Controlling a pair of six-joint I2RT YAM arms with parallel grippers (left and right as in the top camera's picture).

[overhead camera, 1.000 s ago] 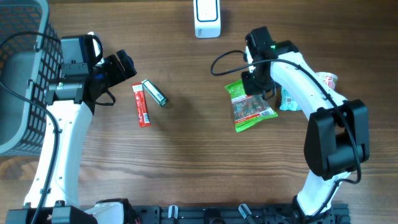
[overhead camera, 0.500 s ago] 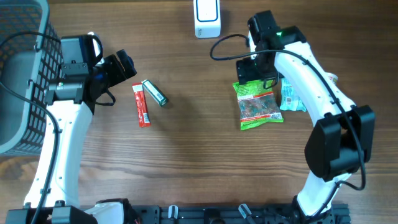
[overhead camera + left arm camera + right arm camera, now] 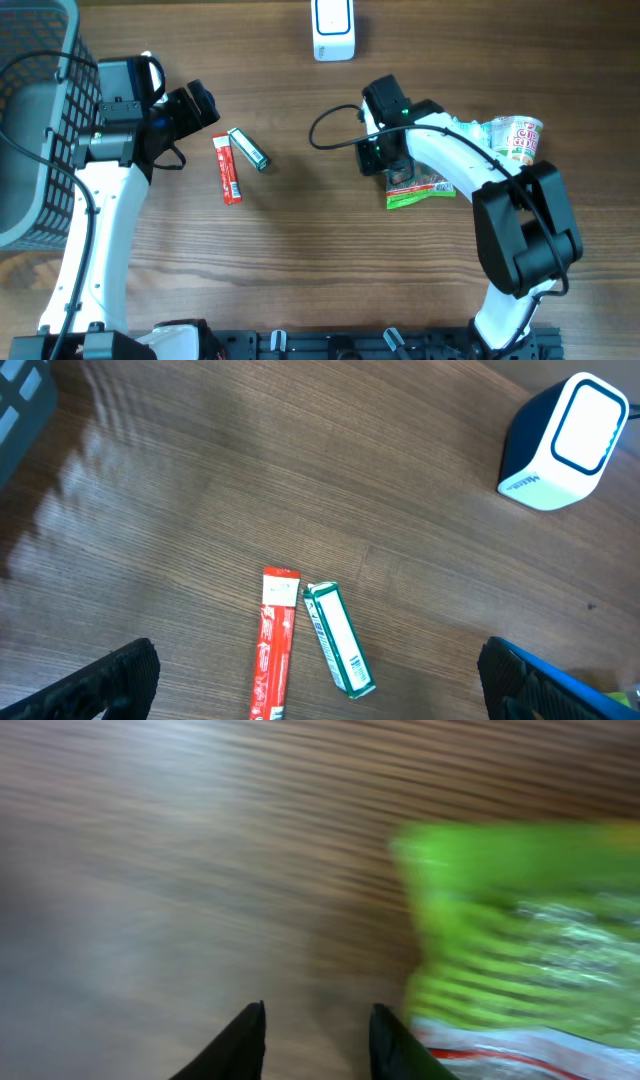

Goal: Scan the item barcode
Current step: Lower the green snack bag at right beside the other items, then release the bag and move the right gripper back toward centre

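Green packet [image 3: 422,194], pale printed middle, red edge, flat on wooden table [image 3: 300,260]

Bare tabletop [image 3: 310,250] between red stick [image 3: 228,168], pouch [image 3: 430,190]

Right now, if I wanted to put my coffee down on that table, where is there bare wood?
The biggest bare stretch of table is along the near edge, in the middle. A smaller gap lies between the green stick pack and the right gripper. The right side is crowded with the green snack bag and cup noodle.
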